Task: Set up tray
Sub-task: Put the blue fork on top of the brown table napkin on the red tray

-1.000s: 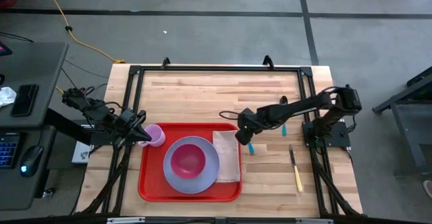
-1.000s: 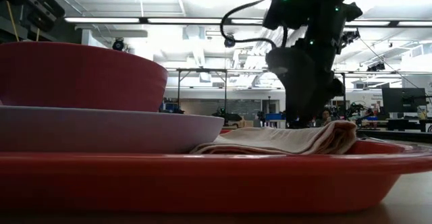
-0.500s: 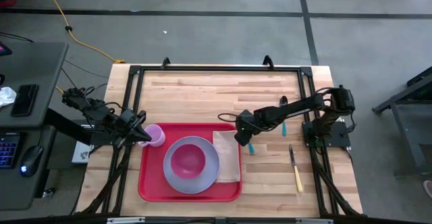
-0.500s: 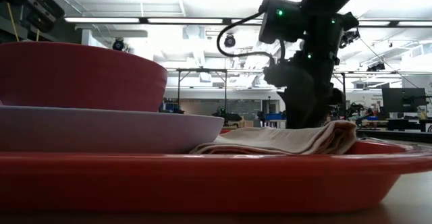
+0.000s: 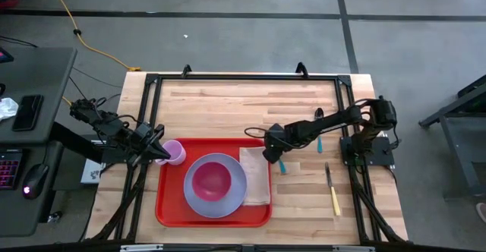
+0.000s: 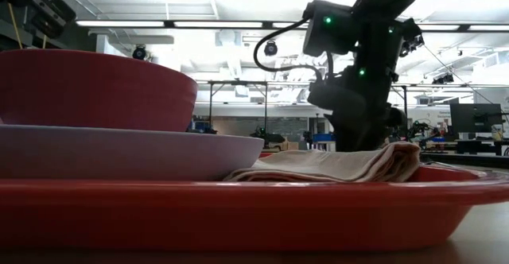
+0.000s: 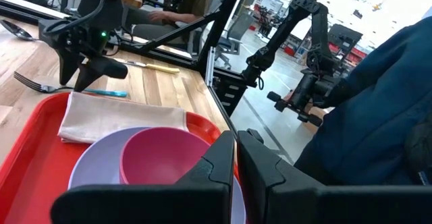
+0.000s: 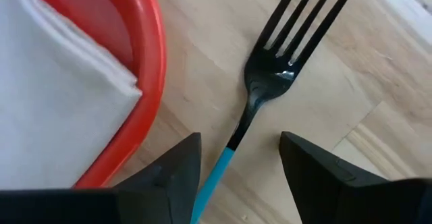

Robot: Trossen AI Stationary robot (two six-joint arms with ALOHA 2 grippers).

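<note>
- The left gripper [image 5: 161, 152] sits at the left edge of the table, over the far-left corner of the tray; its fingers [image 7: 223, 158] stand close together, and whether they pinch anything cannot be told.
- A small pink cup [image 5: 175, 152] stands on the tray's far-left corner, right at the left gripper's tip.
- The tray [image 5: 165, 209], a large red rectangle with a low rim, lies on the near-left half of the wooden table [image 5: 228, 104].
- On the tray a lavender plate [image 5: 199, 201] carries a dark pink bowl [image 5: 211, 179]; the low view shows the bowl sitting on the plate.
- A tan folded napkin [image 5: 256, 176] lies on the tray's right part, just beside the plate.
- The right gripper [image 5: 270, 152] hangs over the tray's right rim, near the napkin's far-right corner; its fingers [image 8: 167, 177] stand wide apart on either side of the fork's handle, not touching it.
- A fork [image 8: 273, 79] with black tines and a blue handle lies on bare wood just right of the tray.
- A second blue-handled utensil [image 5: 320, 141] lies farther right, partly under the right arm.
- A knife [image 5: 332, 189] with a yellow handle lies near the table's right side, well apart from the tray.
</note>
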